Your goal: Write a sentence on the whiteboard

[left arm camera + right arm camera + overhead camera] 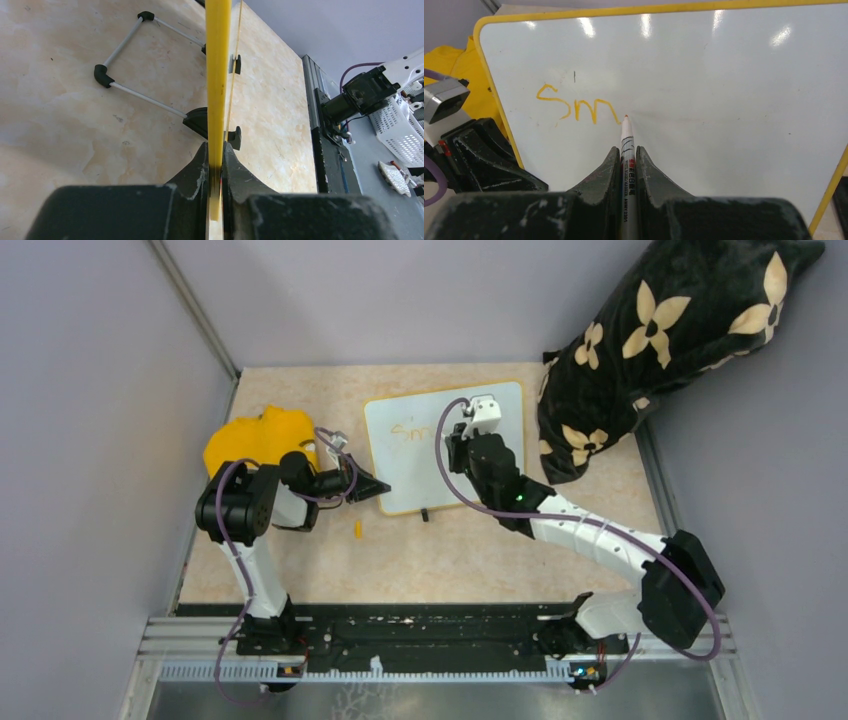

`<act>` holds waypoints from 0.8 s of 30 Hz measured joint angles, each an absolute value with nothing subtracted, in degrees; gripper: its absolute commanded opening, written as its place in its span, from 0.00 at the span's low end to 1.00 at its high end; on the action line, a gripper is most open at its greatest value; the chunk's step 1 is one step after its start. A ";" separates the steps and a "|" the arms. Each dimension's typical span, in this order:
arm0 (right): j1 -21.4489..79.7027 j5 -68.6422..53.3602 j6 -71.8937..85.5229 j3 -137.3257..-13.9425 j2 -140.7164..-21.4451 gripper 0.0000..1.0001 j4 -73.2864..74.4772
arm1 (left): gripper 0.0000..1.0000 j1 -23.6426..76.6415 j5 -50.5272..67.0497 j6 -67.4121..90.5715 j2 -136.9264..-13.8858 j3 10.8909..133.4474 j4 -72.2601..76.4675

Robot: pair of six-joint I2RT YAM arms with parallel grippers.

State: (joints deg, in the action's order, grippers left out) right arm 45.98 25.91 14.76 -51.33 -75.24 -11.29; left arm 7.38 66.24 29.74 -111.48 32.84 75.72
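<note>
You are early in the writing step. The sentence so far is only the orange letters "Sm", high on the left part of the whiteboard. Most of the face to the right of them and all of it below is bare.

Your right gripper has its fingers pressed together on a white marker. The marker's long axis runs straight out from the gripper, and its orange tip sits at the foot of the "m"; whether it presses the surface cannot be told. Your left gripper pinches the yellow frame on the whiteboard's left edge, steadying it.

The whiteboard is propped on a wire stand behind it, its writing face turned toward the arms and its long axis running left to right across the table. The letters follow that axis. A yellow cloth lies just beyond the board's left edge.

The next move, as I judge it, calls for the next letter just right of the "m": light, even tip pressure, strokes on the same baseline, and a firm left-hand pinch so the board does not rock back.
</note>
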 measured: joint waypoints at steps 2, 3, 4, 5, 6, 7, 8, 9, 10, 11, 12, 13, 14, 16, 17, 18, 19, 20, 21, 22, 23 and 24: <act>45.84 26.06 14.70 -51.42 -74.35 0.00 -11.31 | 0.00 7.38 66.24 29.74 -111.48 32.84 75.72; 45.82 26.06 14.70 -51.46 -74.17 0.00 -11.35 | 0.00 7.38 66.24 29.71 -111.48 32.84 75.70; 45.71 26.06 14.68 -51.53 -74.08 0.00 -11.33 | 0.00 7.38 66.24 29.71 -111.48 32.84 75.72; 45.54 26.02 14.70 -51.68 -74.08 0.00 -11.18 | 0.00 7.38 66.24 29.71 -111.48 32.84 75.70; 45.23 25.98 14.74 -51.83 -74.13 0.00 -11.09 | 0.00 7.38 66.24 29.71 -111.48 32.84 75.70; 44.97 25.96 14.79 -51.90 -74.13 0.00 -11.11 | 0.00 7.38 66.24 29.71 -111.48 32.84 75.70; 44.66 25.87 14.85 -52.10 -74.15 0.00 -11.03 | 0.00 7.38 66.24 29.71 -111.48 32.84 75.70; 44.36 25.78 15.07 -52.38 -74.30 0.00 -11.11 | 0.00 7.38 66.24 29.71 -111.48 32.84 75.70; 44.16 25.69 15.14 -52.66 -74.43 0.00 -11.11 | 0.00 7.38 66.24 29.71 -111.48 32.84 75.70; 44.05 25.65 15.22 -52.97 -74.54 0.00 -11.09 | 0.00 7.38 66.24 29.71 -111.48 32.84 75.70; 44.05 25.54 15.27 -53.21 -74.70 0.00 -11.31 | 0.00 7.38 66.24 29.71 -111.48 32.84 75.70; 44.05 25.34 15.29 -53.39 -74.78 0.00 -11.40 | 0.00 7.38 66.24 29.71 -111.48 32.84 75.70; 44.05 25.12 15.40 -53.41 -74.81 0.00 -11.64 | 0.00 7.38 66.24 29.71 -111.48 32.84 75.70; 44.05 24.58 15.64 -53.41 -74.85 0.00 -12.05 | 0.00 7.38 66.24 29.71 -111.48 32.84 75.70; 44.05 24.38 15.66 -53.41 -74.94 0.00 -12.34 | 0.00 7.38 66.24 29.71 -111.48 32.84 75.70; 44.05 24.16 15.68 -53.52 -75.09 0.00 -12.53 | 0.00 7.38 66.24 29.71 -111.48 32.84 75.70; 44.05 23.92 15.68 -53.82 -75.35 0.00 -12.62 | 0.00 7.38 66.24 29.71 -111.48 32.84 75.70; 44.05 23.86 15.68 -54.17 -75.64 0.00 -12.64 | 0.00 7.38 66.24 29.71 -111.48 32.84 75.70; 44.05 23.73 15.68 -54.57 -75.94 0.00 -12.80 | 0.00 7.38 66.24 29.71 -111.48 32.84 75.70; 44.05 23.66 15.68 -54.94 -76.20 0.00 -12.86 | 0.00 7.38 66.24 29.71 -111.48 32.84 75.70; 44.05 23.59 15.68 -55.31 -76.49 0.00 -12.95 | 0.00 7.38 66.24 29.71 -111.48 32.84 75.70; 44.05 23.51 15.68 -55.59 -76.73 0.00 -13.17 | 0.00 7.38 66.26 29.71 -111.48 32.84 75.70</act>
State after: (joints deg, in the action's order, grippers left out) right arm 44.05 23.51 15.68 -55.59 -76.73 -13.17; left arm 7.38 66.26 29.71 -111.48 32.84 75.70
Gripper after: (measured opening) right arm 0.102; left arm 0.121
